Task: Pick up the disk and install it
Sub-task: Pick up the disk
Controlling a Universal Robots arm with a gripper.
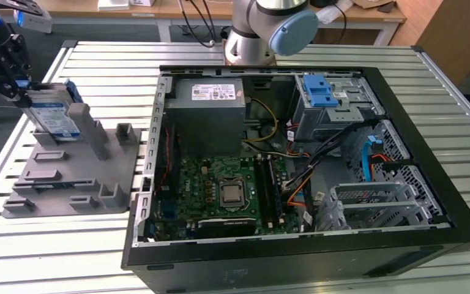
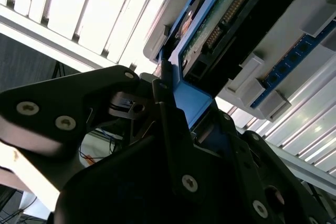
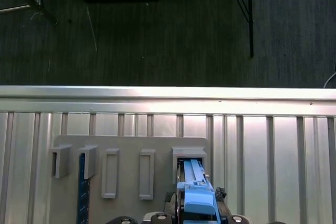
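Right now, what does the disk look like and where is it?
The disk is a flat silver box with a white-and-blue label and blue plastic rails along its edges. The second wrist view shows its green circuit board and a row of pins. It stands on edge in a slot of the grey holder, outside the computer. The jaws of the gripper clamp its blue end.

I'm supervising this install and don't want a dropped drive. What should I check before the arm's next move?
1. Gripper fingers closed on the disk's blue rail: ok.
2. Disk lifted clear of the grey holder: not ok, its lower end sits in a slot.
3. Computer case open: ok, side panel off.
4. Drive cage free to take the disk: cannot tell.
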